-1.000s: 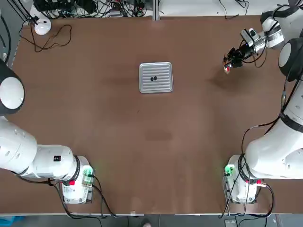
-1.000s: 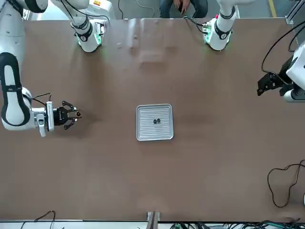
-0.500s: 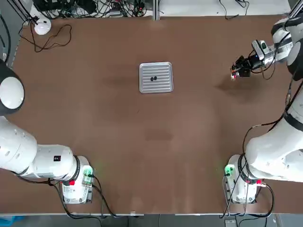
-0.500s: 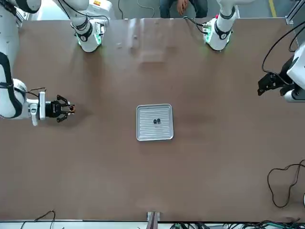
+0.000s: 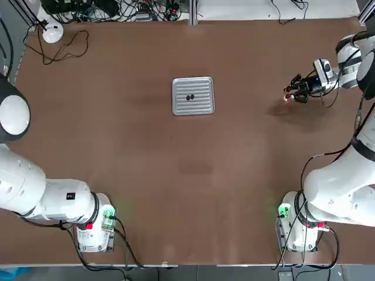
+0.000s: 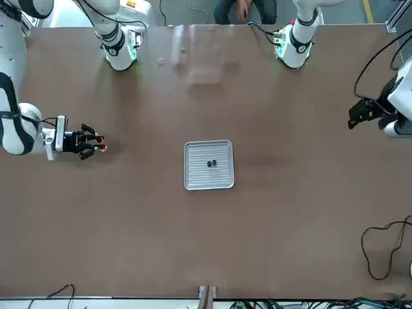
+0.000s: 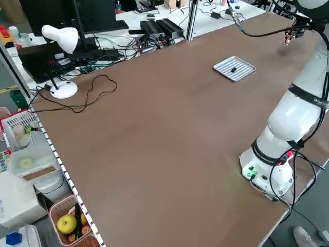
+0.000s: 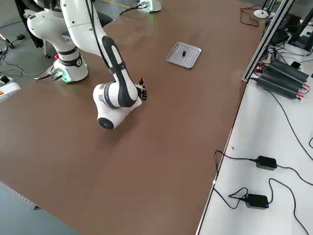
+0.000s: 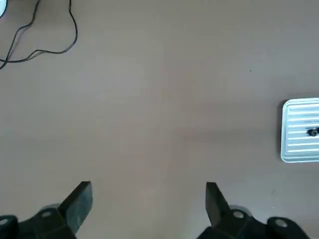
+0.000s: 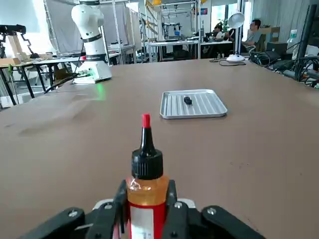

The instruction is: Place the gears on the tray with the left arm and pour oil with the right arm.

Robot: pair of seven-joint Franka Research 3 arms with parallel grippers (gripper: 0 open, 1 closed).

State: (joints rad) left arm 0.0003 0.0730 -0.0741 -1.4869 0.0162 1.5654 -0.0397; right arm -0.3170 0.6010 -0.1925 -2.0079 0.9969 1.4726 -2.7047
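Over the last second the right gripper has drawn back from the tray toward the table's right edge and rolled at the wrist, so that it now lies level and points back at the tray. Its fingers are clamped on the oil bottle, an orange-bodied bottle with a black collar and a red nozzle tip, which stands upright in the wrist view and faces the tray across bare tabletop. Seen from overhead, the bottle hangs at about 3 o'clock from the tray, well apart from it.

The two gears lie side by side, near the middle of the ribbed tray. The gear-placing half of the task therefore appears done, and judging from the retreat with the bottle in hand, the pouring is either finished or broken off; no oil can be made out on the tray.

The left gripper is parked high at the left edge, jaws fully spread and empty, with the tray at about 3 o'clock from it.

The surface is a plain brown tabletop. A white desk lamp and its looping cable sit at 10 o'clock from the tray. Beyond the table are cables and power bricks, a seated person behind the arm bases, and further benches.
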